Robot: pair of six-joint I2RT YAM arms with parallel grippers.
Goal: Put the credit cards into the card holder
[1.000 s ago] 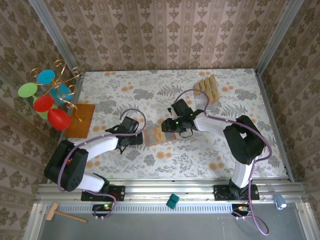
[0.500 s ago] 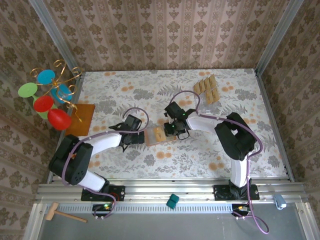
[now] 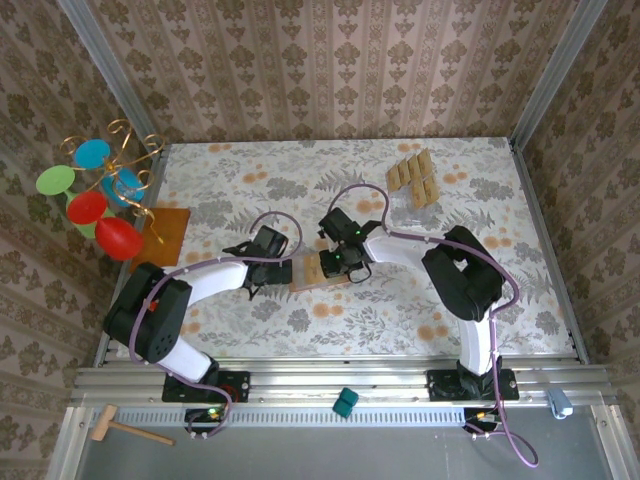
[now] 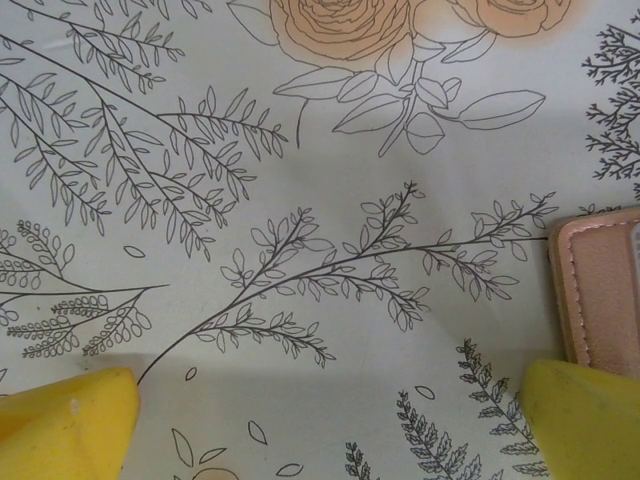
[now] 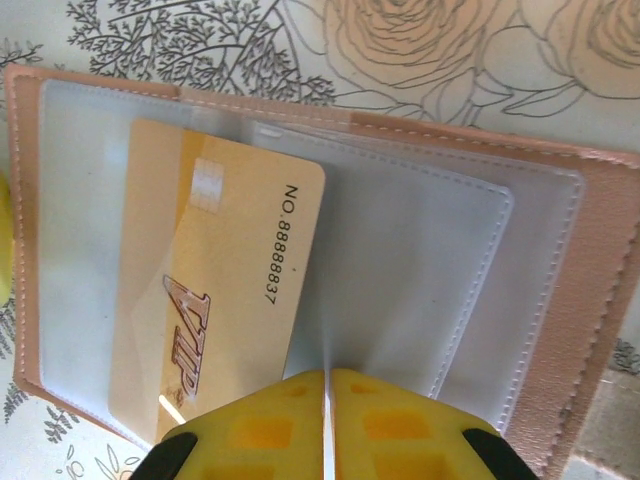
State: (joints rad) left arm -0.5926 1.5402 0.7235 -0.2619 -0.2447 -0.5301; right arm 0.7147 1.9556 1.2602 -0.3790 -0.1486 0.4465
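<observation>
The card holder [image 3: 322, 271] lies open mid-table, salmon rim and clear pockets up [image 5: 440, 260]. One tan credit card [image 5: 220, 280] sits slanted, partly inside its left pocket. My right gripper [image 3: 337, 262] hovers over the holder's right half. Its yellow fingers [image 5: 270, 430] are pressed together [image 5: 327, 400] with a thin clear pocket leaf pinched edge-on between them. My left gripper [image 3: 279, 264] is wide open just left of the holder. Its two yellow fingertips [image 4: 60, 420] straddle bare cloth [image 4: 325, 425], with the holder's corner [image 4: 600, 290] by the right one. Several more credit cards [image 3: 413, 178] lie at the back right.
An orange-brown mat [image 3: 162, 238] lies at the left edge beside a wire stand with coloured discs [image 3: 95, 195]. Patterned walls close in the floral table [image 3: 240, 180] on three sides. A teal block [image 3: 345, 402] and wooden mallet [image 3: 125, 428] sit on the near rail.
My right gripper has come down over the holder and its jaws have closed. My left gripper has crept right, up to the holder's left edge, staying open.
</observation>
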